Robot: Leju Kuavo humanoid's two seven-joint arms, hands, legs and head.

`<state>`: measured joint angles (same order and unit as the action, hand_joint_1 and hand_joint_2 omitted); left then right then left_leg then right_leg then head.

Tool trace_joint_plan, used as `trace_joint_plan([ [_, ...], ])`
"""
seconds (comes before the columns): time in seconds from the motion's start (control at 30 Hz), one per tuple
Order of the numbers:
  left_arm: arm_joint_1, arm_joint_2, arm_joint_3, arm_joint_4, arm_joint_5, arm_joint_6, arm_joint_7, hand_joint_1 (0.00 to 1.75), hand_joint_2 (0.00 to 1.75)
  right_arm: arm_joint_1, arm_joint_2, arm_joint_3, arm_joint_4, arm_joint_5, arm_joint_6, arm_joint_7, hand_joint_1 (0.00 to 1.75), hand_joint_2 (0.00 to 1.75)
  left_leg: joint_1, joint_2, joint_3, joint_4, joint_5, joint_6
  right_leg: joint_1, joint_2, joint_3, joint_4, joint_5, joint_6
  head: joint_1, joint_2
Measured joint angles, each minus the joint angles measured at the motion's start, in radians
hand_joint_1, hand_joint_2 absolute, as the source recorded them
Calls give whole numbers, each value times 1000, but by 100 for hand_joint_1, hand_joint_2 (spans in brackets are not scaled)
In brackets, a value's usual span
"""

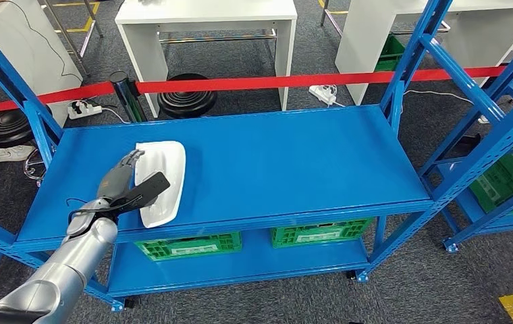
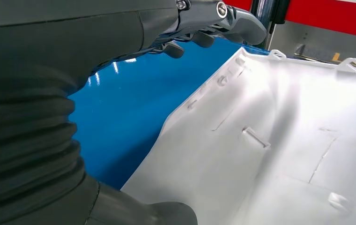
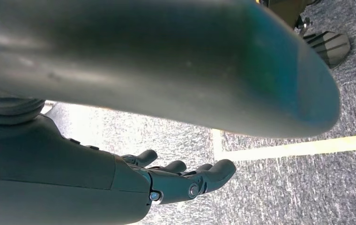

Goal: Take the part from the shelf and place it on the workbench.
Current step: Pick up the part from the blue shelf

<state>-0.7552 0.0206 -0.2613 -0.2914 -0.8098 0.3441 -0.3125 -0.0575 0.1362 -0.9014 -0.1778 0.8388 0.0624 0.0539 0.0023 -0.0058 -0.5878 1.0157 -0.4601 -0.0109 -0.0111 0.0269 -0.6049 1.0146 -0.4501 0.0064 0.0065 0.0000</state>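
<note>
Grey-and-black left hand point(image 1: 127, 183) reaches over the near left edge of the white moulded plastic part point(image 1: 163, 180), fingers spread along its left rim and thumb lying across its top, not yet clamped as far as I can tell, so released; part lies flat on the left side of the glossy blue metal shelf top point(image 1: 294, 158). Good grasp, I judge: get fingers under the rim, thumb on top, pinch firmly before lifting, since the thin shell point(image 2: 279, 140) looks slippery. Right hand point(image 3: 185, 180) hangs over grey carpet, fingers loosely curled, holding nothing.
</note>
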Motion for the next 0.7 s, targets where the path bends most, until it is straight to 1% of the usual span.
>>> trace_joint_plan([
  [0.33,-2,-2,0,-1,-10,-3,-11,0,175,0,0,0,0,0,0,-5,0,0,0,0,0,0,0,0,0,0,0,0,0,0,0,0],
  [0.4,-4,-6,0,-3,-14,-2,-24,0,87,0,0,0,0,0,1,-6,0,0,0,0,0,0,0,0,0,0,0,0,0,0,0,0],
  [0.47,-7,-14,0,-7,-14,17,-66,0,0,0,0,0,0,-2,2,-7,0,0,0,0,0,0,0,0,0,0,0,0,0,0,0,0],
  [0.53,-9,-25,1,-15,-21,52,-108,0,0,0,2,0,0,-4,4,-9,0,0,0,0,0,0,0,0,0,0,0,0,0,0,0,0],
  [0.57,-11,-31,1,-19,-33,73,-116,0,0,-1,3,-1,0,-4,5,-9,0,0,0,0,0,0,0,0,0,0,0,0,0,0,0,0],
  [0.7,-20,-56,1,-39,-90,125,-104,0,0,-1,8,-6,0,-6,10,-10,0,0,0,0,0,0,0,0,0,0,0,0,0,0,0,0],
])
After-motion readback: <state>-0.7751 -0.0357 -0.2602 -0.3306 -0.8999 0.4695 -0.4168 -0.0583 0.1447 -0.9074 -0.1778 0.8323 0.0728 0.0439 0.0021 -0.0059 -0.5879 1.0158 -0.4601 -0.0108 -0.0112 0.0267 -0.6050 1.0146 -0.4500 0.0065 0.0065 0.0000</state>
